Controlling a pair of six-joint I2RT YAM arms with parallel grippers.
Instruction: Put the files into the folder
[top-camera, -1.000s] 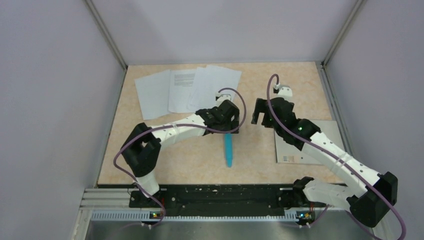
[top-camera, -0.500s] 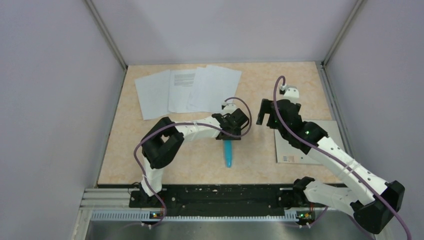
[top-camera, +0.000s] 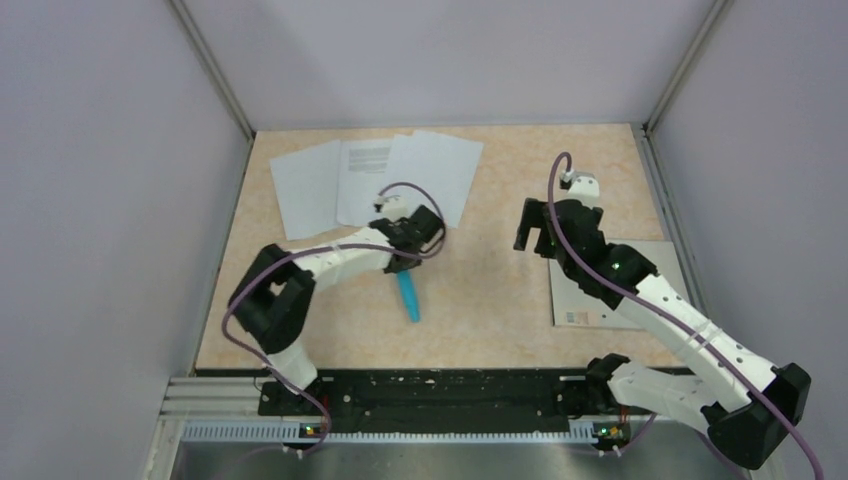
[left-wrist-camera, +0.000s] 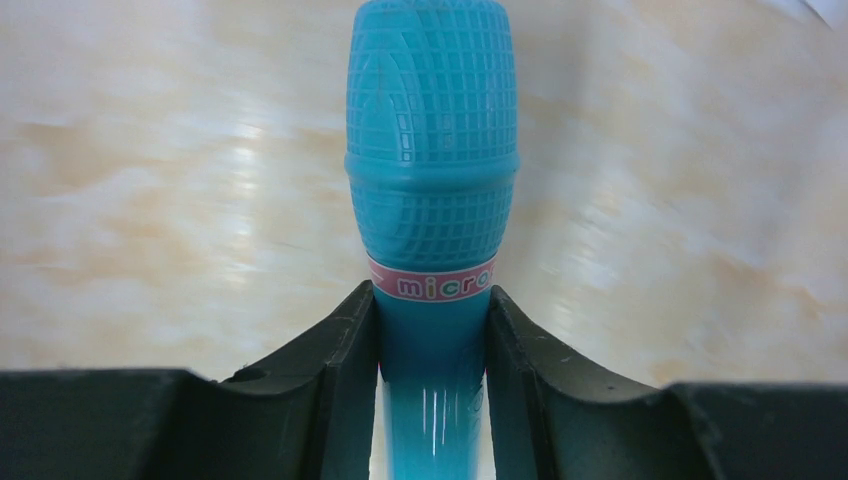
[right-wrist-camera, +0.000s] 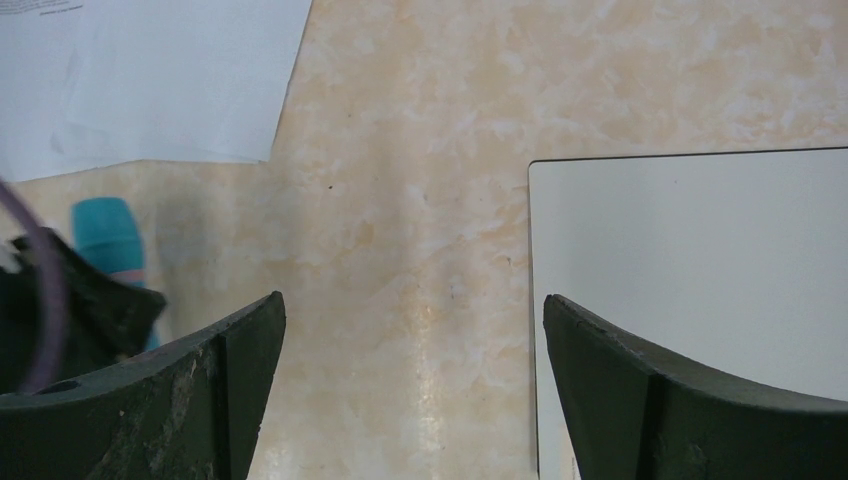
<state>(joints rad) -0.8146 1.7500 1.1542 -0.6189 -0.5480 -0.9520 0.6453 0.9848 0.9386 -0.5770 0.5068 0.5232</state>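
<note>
The files (top-camera: 375, 180), four overlapping white sheets, one with black text at its top, lie at the back left of the table; a corner also shows in the right wrist view (right-wrist-camera: 170, 80). The silvery-grey folder (top-camera: 665, 262) lies shut at the right, partly under my right arm; its left edge shows in the right wrist view (right-wrist-camera: 690, 270). My left gripper (top-camera: 403, 265) (left-wrist-camera: 432, 300) is shut on a blue toy microphone (top-camera: 408, 297) (left-wrist-camera: 432, 150), just in front of the files. My right gripper (top-camera: 527, 235) (right-wrist-camera: 412, 300) is open and empty, over bare table left of the folder.
The table (top-camera: 480, 300) is a beige marbled board with grey walls on the left, back and right. The blue microphone also shows at the left in the right wrist view (right-wrist-camera: 105, 235). A black rail (top-camera: 430, 395) runs along the near edge.
My left gripper has swung left with the blue microphone, from the table's middle to just in front of the files. The right arm shifted slightly right, then held still.
</note>
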